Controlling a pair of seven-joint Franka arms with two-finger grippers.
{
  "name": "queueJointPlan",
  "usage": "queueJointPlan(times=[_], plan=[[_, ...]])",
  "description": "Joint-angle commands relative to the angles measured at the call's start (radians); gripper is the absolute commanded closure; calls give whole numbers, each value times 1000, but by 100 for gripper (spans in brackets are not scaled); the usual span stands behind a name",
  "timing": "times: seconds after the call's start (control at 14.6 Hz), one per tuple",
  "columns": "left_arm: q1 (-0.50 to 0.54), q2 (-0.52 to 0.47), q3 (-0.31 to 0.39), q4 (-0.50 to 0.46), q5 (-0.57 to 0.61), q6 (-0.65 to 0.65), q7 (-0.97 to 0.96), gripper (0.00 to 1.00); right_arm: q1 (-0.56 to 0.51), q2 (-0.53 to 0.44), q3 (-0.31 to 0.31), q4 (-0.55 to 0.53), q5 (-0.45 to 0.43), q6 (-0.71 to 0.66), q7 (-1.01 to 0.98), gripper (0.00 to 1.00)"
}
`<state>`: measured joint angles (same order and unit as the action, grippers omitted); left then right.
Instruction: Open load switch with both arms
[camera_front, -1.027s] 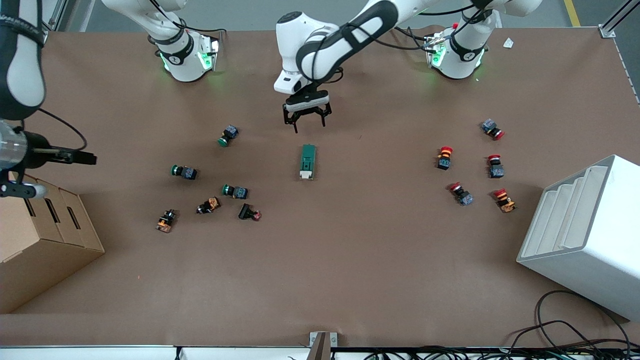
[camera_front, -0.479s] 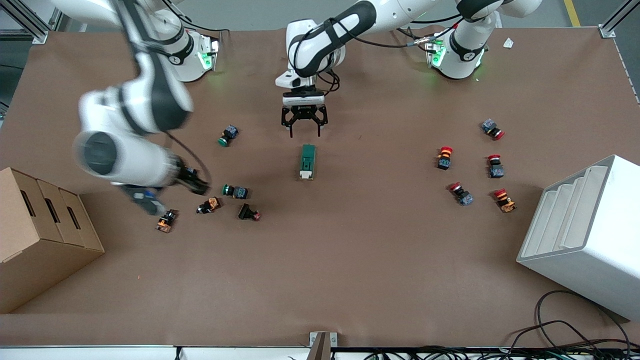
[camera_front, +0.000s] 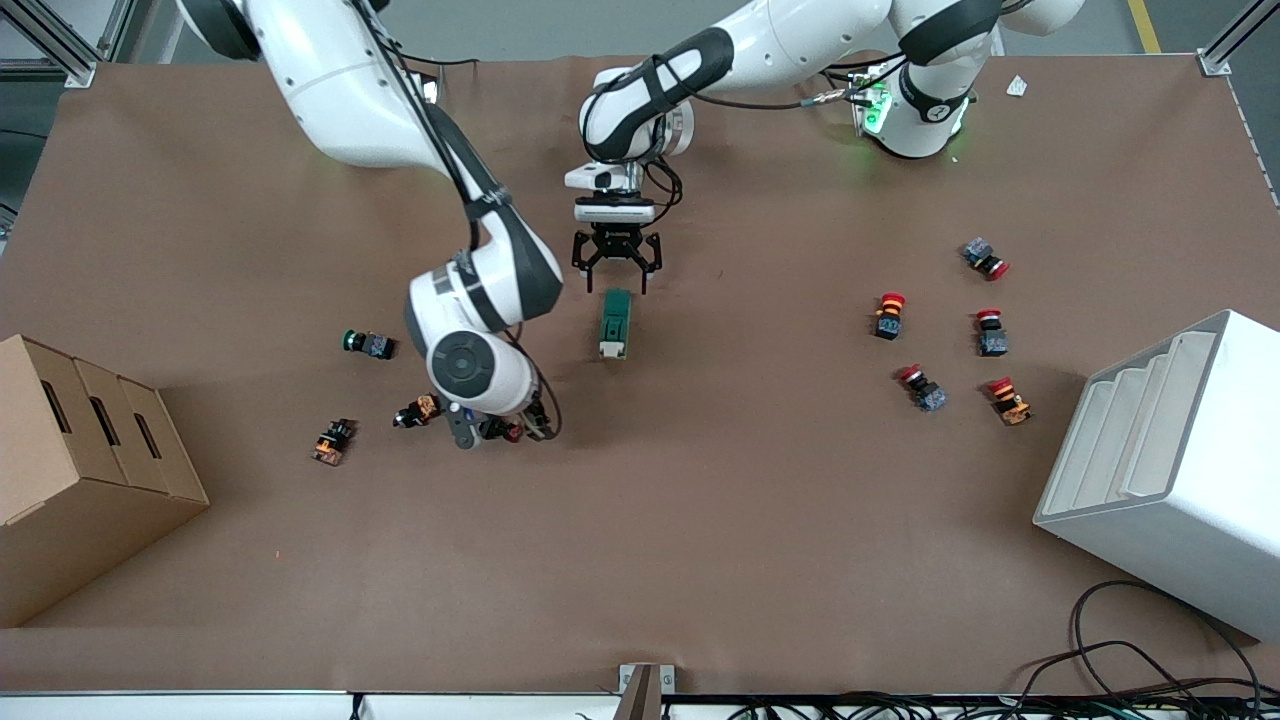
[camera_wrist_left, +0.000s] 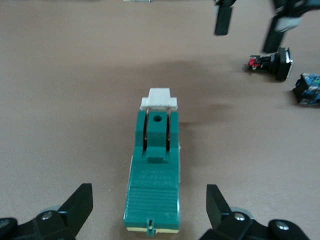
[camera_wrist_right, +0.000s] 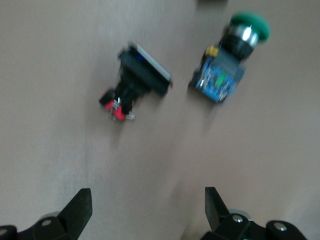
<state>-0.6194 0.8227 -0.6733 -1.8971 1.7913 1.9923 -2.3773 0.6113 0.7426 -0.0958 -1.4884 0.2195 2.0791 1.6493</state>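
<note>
The dark-green load switch (camera_front: 615, 320) lies flat mid-table, its white lever (camera_front: 612, 349) at the end nearer the front camera. In the left wrist view the load switch (camera_wrist_left: 155, 165) runs out from between the fingers, the lever (camera_wrist_left: 159, 100) at its tip. My left gripper (camera_front: 615, 264) (camera_wrist_left: 148, 210) hangs open over the switch's green end, one finger on each side, neither touching. My right gripper (camera_front: 500, 431) (camera_wrist_right: 147, 212) is open over bare table beside a black-and-red push button (camera_wrist_right: 137, 82) and a green push button (camera_wrist_right: 227, 65), toward the right arm's end from the switch.
More push buttons lie around: a green one (camera_front: 368, 344), orange ones (camera_front: 333, 441) (camera_front: 418, 410), and several red ones (camera_front: 940, 335) toward the left arm's end. A cardboard box (camera_front: 90, 470) and a white stepped bin (camera_front: 1170, 460) stand at the table's two ends.
The right arm has swung in from its end of the table to the buttons beside the switch. The left gripper has come down toward the switch's green end.
</note>
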Motion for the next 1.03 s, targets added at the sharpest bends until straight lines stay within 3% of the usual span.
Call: queueJointPlan(times=[0.0,0.27,0.48,0.96], plan=[[-45,9,43,12,60,-24,-17,0,53,27,-12,25,50,4,101,0],[-124,16,112,23,66,-26,-78,0,111,32,-12,16,116,-8,142,0],[-178,24,167,24,66,-33,-85,0,159,32,-12,-3,118,-13,204,0],[-187,30,172,36,68,-52,-91,0,183,18,-12,13,115,-169,207,0]])
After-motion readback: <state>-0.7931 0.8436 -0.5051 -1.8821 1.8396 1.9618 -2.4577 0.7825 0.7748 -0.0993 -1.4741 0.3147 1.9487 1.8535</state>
